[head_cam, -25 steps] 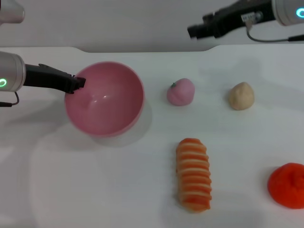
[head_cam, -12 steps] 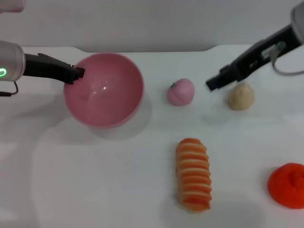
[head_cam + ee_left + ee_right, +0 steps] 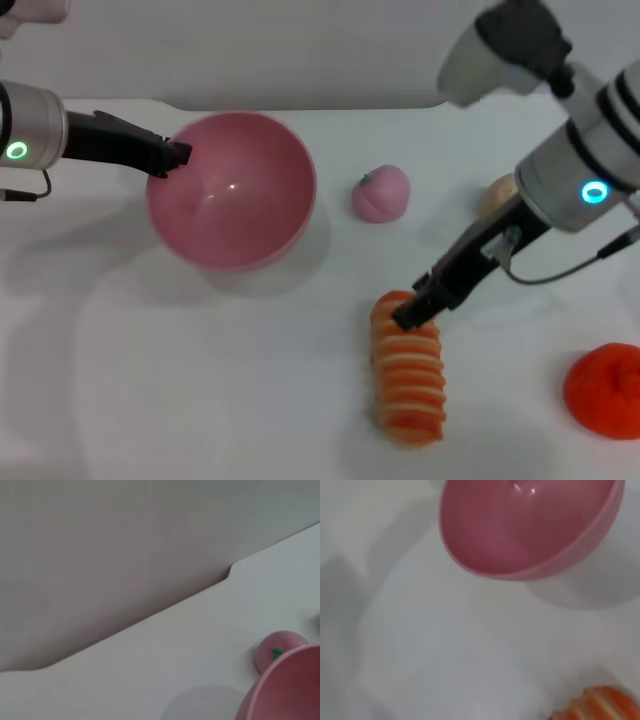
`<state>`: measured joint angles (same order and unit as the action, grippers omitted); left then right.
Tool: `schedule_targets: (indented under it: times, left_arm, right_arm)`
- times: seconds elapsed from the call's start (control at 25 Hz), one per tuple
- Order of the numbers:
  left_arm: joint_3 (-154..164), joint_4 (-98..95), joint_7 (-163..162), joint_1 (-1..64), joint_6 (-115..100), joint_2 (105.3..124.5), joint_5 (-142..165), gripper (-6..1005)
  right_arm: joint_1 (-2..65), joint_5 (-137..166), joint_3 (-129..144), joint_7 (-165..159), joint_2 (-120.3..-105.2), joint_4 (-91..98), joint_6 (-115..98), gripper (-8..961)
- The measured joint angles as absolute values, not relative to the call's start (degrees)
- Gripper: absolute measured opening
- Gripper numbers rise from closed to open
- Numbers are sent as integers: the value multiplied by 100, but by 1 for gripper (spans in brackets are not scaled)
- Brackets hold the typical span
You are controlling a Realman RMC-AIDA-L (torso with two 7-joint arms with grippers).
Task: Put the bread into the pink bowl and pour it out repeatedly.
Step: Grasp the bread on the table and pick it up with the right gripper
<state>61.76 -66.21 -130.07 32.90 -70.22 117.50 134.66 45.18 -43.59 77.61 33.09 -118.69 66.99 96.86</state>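
The pink bowl (image 3: 232, 190) is at the left of the table, tilted with its opening toward me. My left gripper (image 3: 172, 155) is shut on its left rim. The bowl's rim (image 3: 290, 680) shows in the left wrist view, and its empty inside (image 3: 530, 525) in the right wrist view. The bread (image 3: 408, 375), orange-red with cream stripes, lies lengthwise on the table at the front centre. One end of the bread (image 3: 600, 705) also shows in the right wrist view. My right gripper (image 3: 412, 315) has its tip at the bread's far end, still well above it.
A small pink peach-like fruit (image 3: 380, 193) sits right of the bowl. A beige lump (image 3: 497, 195) is half hidden behind my right arm. An orange-red crinkly blob (image 3: 605, 388) lies at the front right. The table's back edge (image 3: 300, 103) runs behind the bowl.
My right arm has swung down from the back right, past the beige lump, to the bread's far end. The bowl has moved slightly right in my left gripper.
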Motion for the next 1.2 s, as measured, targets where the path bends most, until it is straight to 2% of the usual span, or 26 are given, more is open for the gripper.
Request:
schedule_targets:
  times: [0.52, 1.2]
  left_arm:
    - [6238, -6486, -13026, 3285, -7039, 11757, 13466, 47]
    - [6293, -6345, -13017, 3322, -7033, 11759, 13464, 47]
  right_arm:
    - [4576, -4859, 7840, 4010, -11882, 5042, 9059, 520]
    - [4540, -4740, 8042, 4052, -11886, 4583, 8605, 519]
